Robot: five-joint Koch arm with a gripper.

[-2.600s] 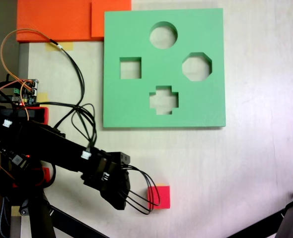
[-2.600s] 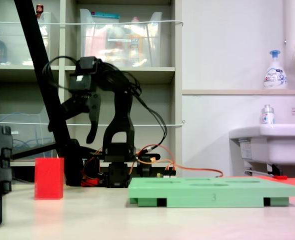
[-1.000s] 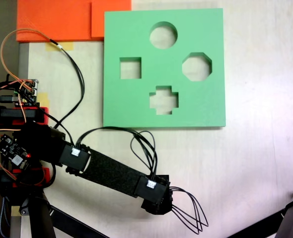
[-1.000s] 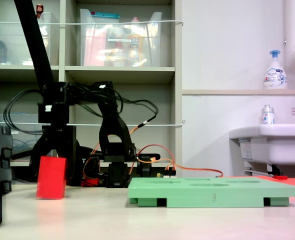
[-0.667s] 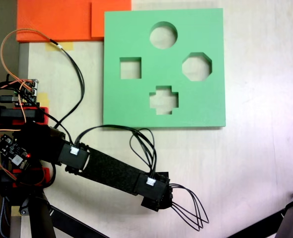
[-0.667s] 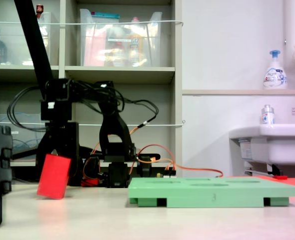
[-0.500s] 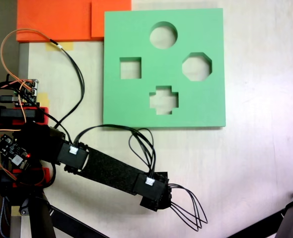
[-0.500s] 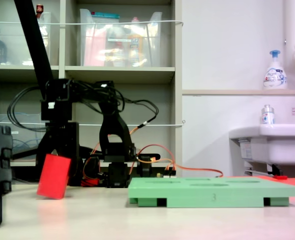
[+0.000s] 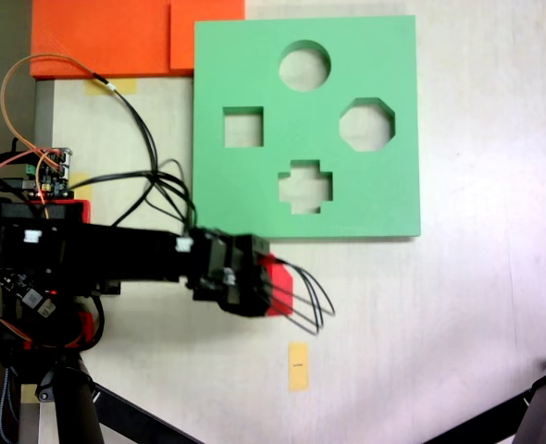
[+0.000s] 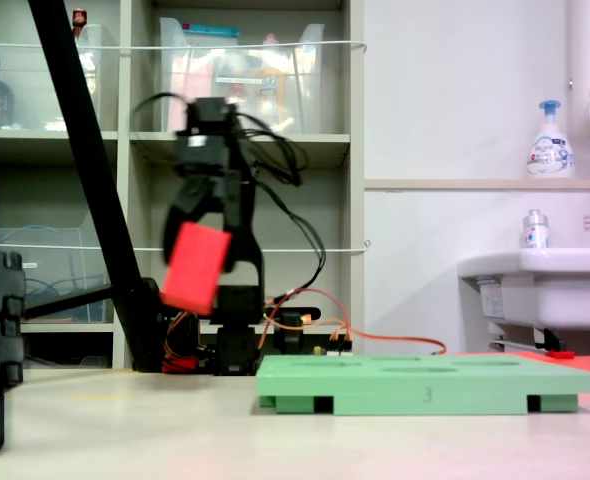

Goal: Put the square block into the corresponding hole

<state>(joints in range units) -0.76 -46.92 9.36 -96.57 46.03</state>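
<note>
The green foam board [image 9: 306, 129] is lying flat on the pale table [image 9: 458, 305], and it is also being seen edge-on in a fixed view [image 10: 425, 382]. Four cutouts are being shown in it from above; the corresponding hole [image 9: 243, 127] is the square one on the left side of the board as that view shows it, and it is standing empty. The black arm [image 9: 106, 259] is being stretched across the table just below the board's lower edge. The square block [image 10: 195, 268] is being held tilted and well clear of the table, between the closed jaws of the gripper [image 10: 199, 235]; from above, only a red edge of the block [image 9: 275, 283] is being seen beside the gripper body. A small yellow-orange tag [image 9: 297, 365] is lying on the table below it.

The block is judged to be light, soft foam: slight squeezing is to be expected, and little risk of slipping. The hold is best taken on two opposite flat faces, near the top, so that the lower part is being left free for the snug hole.
</note>
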